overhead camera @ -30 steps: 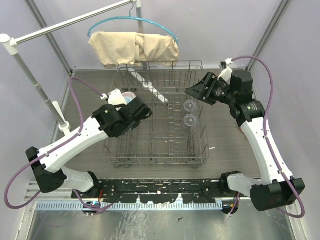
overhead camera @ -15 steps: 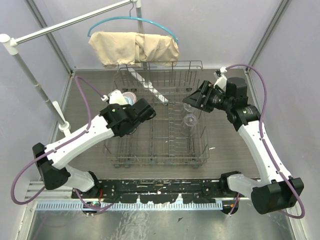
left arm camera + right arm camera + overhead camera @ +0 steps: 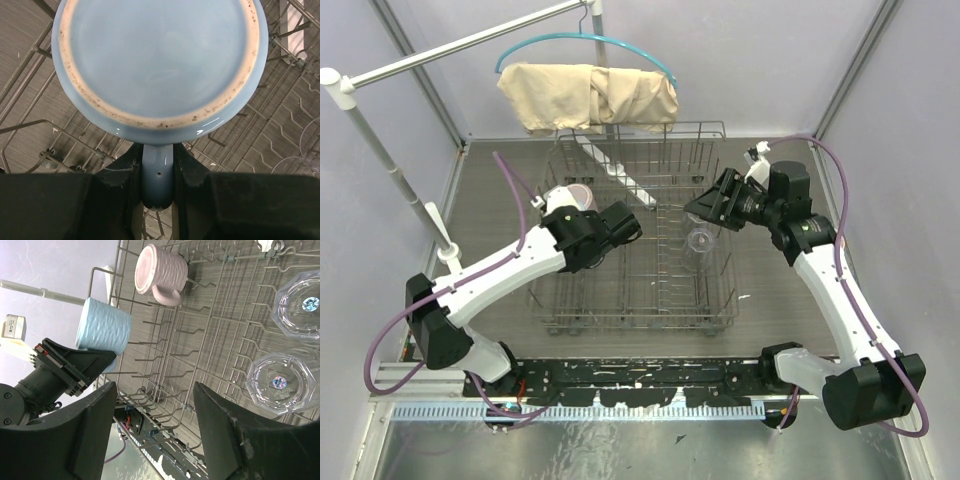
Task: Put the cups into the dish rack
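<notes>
1. Top external view: compared with one second ago, the left end effector has turned and come down a little, still over the dish rack. The mauve-pink mug behind it is now uncovered, in the left rear part of the rack. The right end effector has come a little to the left and down. One clear glass tumbler shows just in front of it, inside the rack. The rack is of grey wire and stands on a dark ribbed worktop.
2. Left wrist view: the fingers are closed narrowly on the handle of the light blue mug. Its round glazed base, with a rough beige ring, faces the camera, and rack wires lie below it.
3. Right wrist view: the right fingers stand wide apart with nothing between them. Two faceted glass tumblers stand side by side in the rack. The blue mug has a wavy wall and hangs above the tines, well apart from this end effector.
</notes>
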Tool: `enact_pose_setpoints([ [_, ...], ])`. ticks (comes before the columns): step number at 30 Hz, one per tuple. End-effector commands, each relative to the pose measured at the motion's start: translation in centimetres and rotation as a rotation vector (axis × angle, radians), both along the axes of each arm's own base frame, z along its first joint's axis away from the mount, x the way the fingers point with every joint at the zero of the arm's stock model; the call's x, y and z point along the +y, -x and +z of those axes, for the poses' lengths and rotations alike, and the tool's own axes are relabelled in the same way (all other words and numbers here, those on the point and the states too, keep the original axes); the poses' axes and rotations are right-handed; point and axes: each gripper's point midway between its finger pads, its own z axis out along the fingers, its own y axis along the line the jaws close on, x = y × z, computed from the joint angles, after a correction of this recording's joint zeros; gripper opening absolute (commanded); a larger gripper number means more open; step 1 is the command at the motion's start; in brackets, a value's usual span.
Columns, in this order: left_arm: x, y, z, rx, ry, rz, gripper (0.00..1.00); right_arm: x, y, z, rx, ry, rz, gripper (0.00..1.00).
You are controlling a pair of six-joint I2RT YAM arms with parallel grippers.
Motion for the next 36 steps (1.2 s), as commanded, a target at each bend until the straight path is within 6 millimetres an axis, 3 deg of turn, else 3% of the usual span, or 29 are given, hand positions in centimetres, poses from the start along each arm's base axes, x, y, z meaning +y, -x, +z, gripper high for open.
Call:
enact_pose_setpoints([
  [1, 1.6, -1.3, 1.1, -0.101, -0.03, 0.058, 0.0, 0.4, 0.4, 1.9, -0.086, -0.022, 0.029, 0.68],
  [21, 0.6, -3.8, -1.6, -0.054, -0.06, 0.073, 0.0, 0.6, 0.3, 0.2, -0.06, -0.021, 0.046, 0.69],
  [36, 2.2, -3.6, -3.3, -0.02, -0.076, 0.124, 0.0, 0.9, -0.6, -0.6, -0.044, -0.023, 0.055, 0.69],
])
